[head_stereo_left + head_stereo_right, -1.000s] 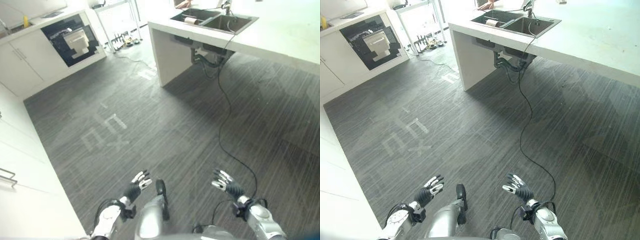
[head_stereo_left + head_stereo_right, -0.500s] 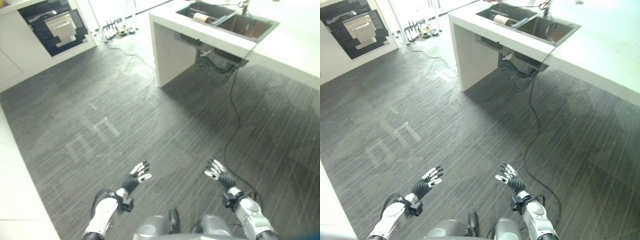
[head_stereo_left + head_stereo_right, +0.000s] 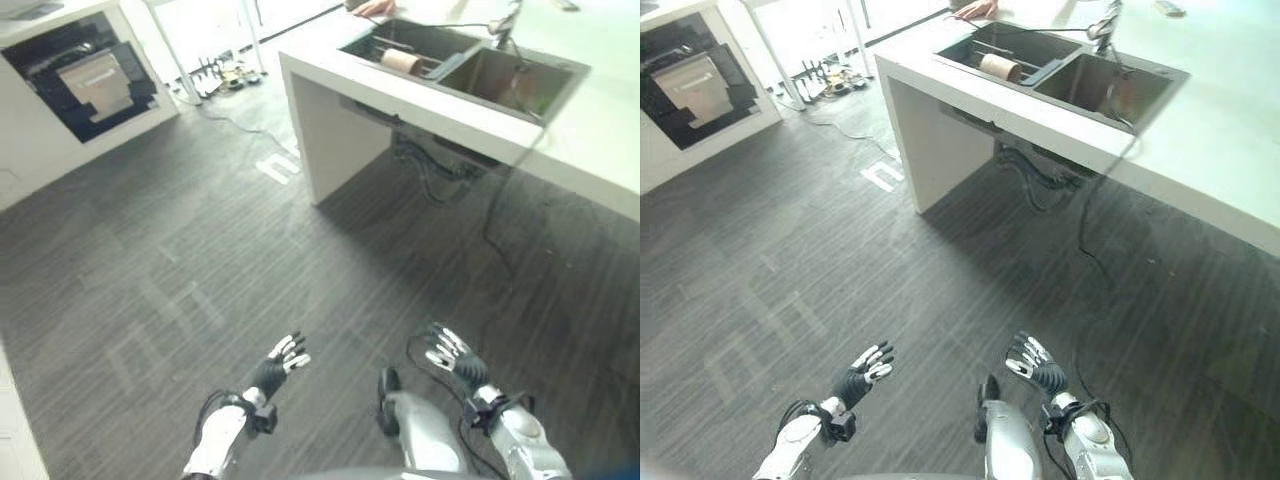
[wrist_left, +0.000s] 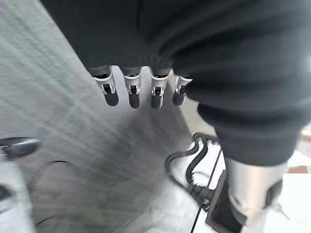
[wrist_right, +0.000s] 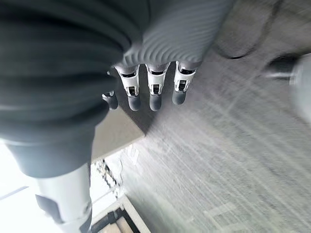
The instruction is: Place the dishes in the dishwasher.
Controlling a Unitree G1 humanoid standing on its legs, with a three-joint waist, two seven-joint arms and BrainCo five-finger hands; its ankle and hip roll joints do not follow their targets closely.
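Note:
A double sink (image 3: 452, 58) is set into the white counter (image 3: 590, 120) at the far right, with a brownish cylindrical dish (image 3: 402, 61) lying in its left basin. The open dishwasher (image 3: 85, 82) shows as a dark opening in the white cabinets at the far left. My left hand (image 3: 278, 364) and right hand (image 3: 452, 352) hover low over the dark floor, far from both, fingers straight and holding nothing. The wrist views show the left fingers (image 4: 131, 92) and the right fingers (image 5: 153, 90) extended over the floor.
A person's hand (image 3: 975, 10) rests at the far edge of the sink. Pipes and a trailing cable (image 3: 440, 165) hang under the counter. A white-legged table (image 3: 215, 50) with small items on the floor beneath stands between dishwasher and counter.
The camera has swung right and nearer, so the sink counter now looms larger and the dishwasher sits further left. Both hands stay open and low.

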